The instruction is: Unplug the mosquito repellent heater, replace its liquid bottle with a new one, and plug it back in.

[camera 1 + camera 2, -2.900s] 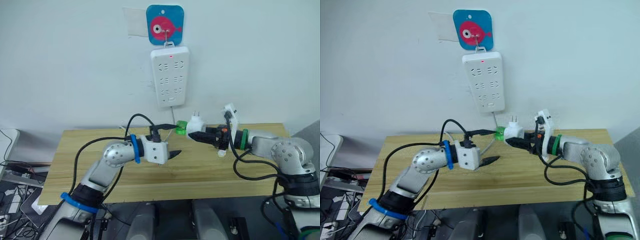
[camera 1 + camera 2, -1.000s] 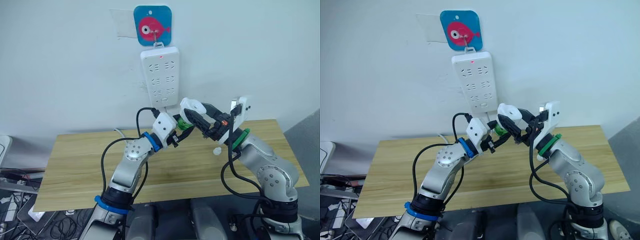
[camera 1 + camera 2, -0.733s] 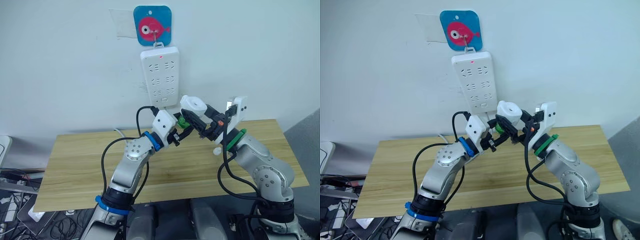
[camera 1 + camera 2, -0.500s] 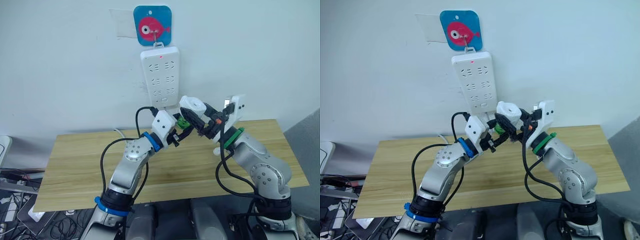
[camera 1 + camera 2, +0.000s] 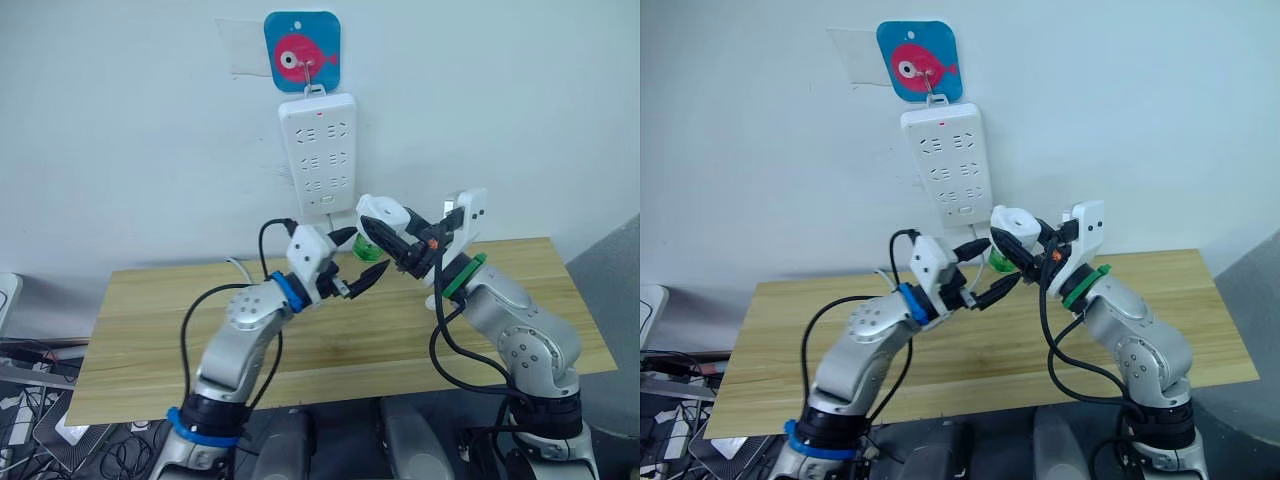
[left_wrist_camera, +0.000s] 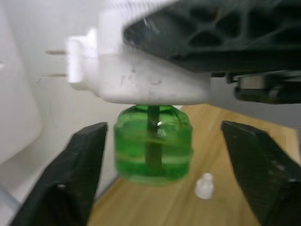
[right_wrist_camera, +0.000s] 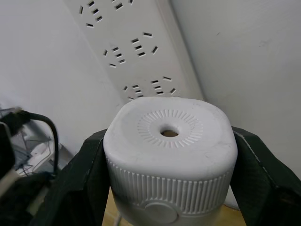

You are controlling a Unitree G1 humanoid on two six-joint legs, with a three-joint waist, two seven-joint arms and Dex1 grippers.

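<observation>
The white mosquito repellent heater (image 5: 380, 212) hangs in the air just below the wall power strip (image 5: 316, 150), with my right gripper (image 7: 169, 155) shut on its ribbed sides. Its vent hole faces the right wrist camera and its prongs (image 6: 56, 63) point toward the wall. A green liquid bottle (image 6: 153, 143) sits screwed into its underside. My left gripper (image 5: 358, 257) is open, one black finger (image 6: 80, 174) on each side of the bottle, touching neither side.
A small white cap (image 6: 204, 185) lies on the wooden table (image 5: 150, 330) below the bottle. The power strip hangs from a hook under a blue fish plaque (image 5: 302, 50). Cables trail on the floor at the left.
My left gripper, which was closed in around the green bottle, now has its fingers spread apart, and the left arm has dropped back to the left. The right gripper still holds the heater.
</observation>
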